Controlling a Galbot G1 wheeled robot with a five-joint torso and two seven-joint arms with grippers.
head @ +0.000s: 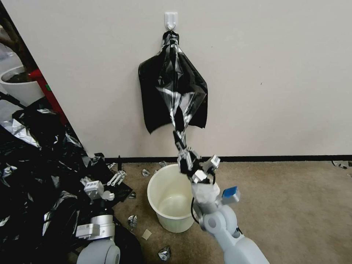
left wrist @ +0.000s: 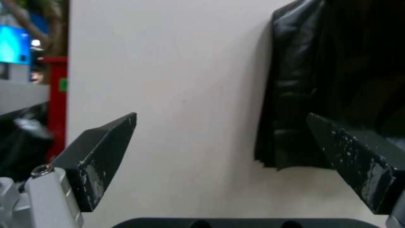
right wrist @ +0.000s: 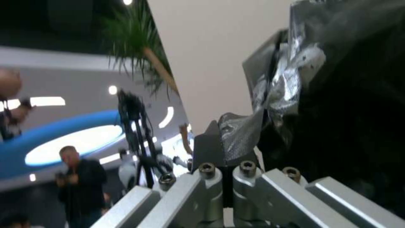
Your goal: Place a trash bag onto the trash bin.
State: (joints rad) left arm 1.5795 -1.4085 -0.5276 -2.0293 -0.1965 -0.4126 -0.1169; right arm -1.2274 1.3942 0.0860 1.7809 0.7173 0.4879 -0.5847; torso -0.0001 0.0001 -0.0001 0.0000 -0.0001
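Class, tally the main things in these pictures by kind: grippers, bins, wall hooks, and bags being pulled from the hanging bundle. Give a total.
Grippers: 2, left gripper, right gripper
Bins: 1, bin
Hooks: 1, hook
Bags being pulled: 1, bag
Total: 5

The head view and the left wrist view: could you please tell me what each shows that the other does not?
Only the head view shows the trash bin, the wall hook and the right tool shut on the trash bag, pulled down from the hanging bundle. Only the left wrist view shows the left tool close up, open with nothing between its fingers. Both show the hanging bundle against the wall.
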